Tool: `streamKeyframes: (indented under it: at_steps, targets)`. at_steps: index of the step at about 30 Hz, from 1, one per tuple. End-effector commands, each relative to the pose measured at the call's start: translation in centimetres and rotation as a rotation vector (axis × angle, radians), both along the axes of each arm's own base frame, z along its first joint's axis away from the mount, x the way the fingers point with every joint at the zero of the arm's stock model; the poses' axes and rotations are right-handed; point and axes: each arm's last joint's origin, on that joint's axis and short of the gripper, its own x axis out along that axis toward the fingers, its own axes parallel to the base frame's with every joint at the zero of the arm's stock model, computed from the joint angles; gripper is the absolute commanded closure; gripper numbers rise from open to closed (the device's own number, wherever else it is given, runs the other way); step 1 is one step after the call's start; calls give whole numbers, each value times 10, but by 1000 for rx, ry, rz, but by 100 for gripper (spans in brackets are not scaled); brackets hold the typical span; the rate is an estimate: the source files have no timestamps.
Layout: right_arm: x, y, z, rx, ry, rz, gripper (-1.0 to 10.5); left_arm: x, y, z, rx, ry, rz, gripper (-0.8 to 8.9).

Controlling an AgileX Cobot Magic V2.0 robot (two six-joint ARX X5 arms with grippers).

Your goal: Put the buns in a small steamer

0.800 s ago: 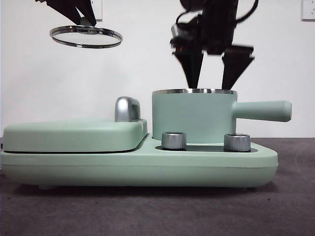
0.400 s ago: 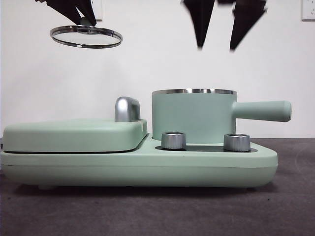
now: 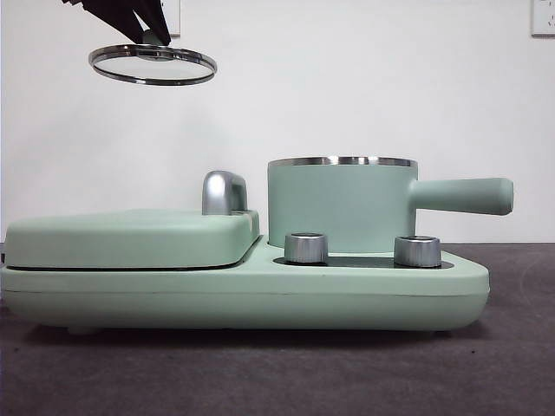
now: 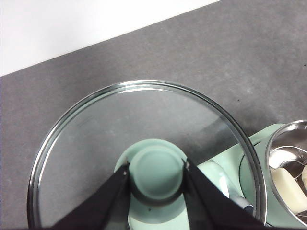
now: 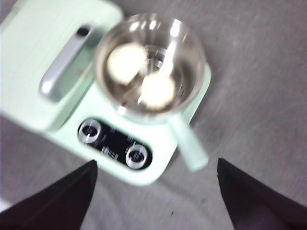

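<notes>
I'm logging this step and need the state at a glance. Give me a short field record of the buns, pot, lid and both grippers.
buns: both inside the small steamer; one bun beside the other bun
lid: glass lid held in the air, off to one side of the steamer, not on it
left gripper: shut on the lid's knob
right gripper: open, empty, high above the steamer
</notes>
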Motion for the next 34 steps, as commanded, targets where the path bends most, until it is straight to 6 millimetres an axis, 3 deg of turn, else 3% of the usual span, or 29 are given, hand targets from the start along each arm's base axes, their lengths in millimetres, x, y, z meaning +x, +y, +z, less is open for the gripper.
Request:
streamKeyframes:
  at_steps: [1, 8, 16, 24, 34]
  targets:
    - [-36, -16, -5, 51, -10, 0, 551, 2, -6, 5, -14, -34, -16, 796]
    - [-96, -52, -38, 231, -145, 39, 551, -3, -20, 4, -11, -21, -56, 796]
    - [-135, -87, -85, 324, -231, 29, 551, -14, -52, 4, -8, -11, -143, 796]
    - [-145, -95, -113, 341, -230, 41, 551, -34, -95, 2, 0, 5, -271, 796]
    - [-141, -91, -101, 440, -326, 64, 552, -55, -147, -12, 35, 37, -430, 796]
